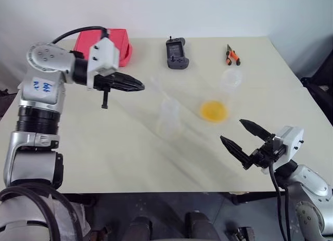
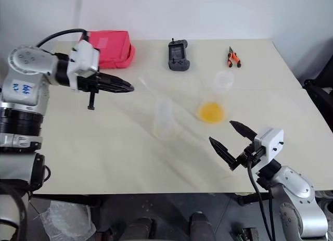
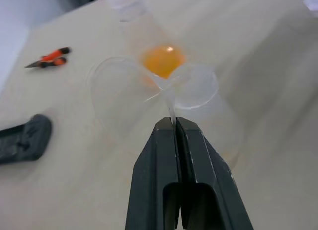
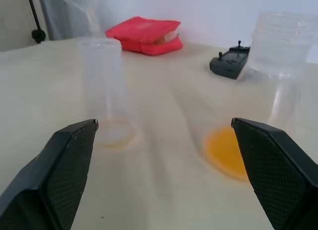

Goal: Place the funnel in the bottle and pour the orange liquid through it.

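Small clear colourless plastic funnel (image 3: 149, 86), cone mouth facing up, rim pinched between the left gripper's pressed-together fingers, above the clear plastic bottle (image 1: 169, 118) upright on the beige counter (image 1: 104, 157); right gripper (image 1: 240, 137) fingers spread, empty, near orange liquid (image 1: 214, 111).

Red pouch (image 1: 115, 45), black controller (image 1: 176, 53), orange-handled pliers (image 1: 232, 55) along table's (image 1: 104, 157) far edge.

Bottle (image 1: 169, 117) left of orange liquid (image 1: 214, 111); pliers (image 1: 232, 55) behind.
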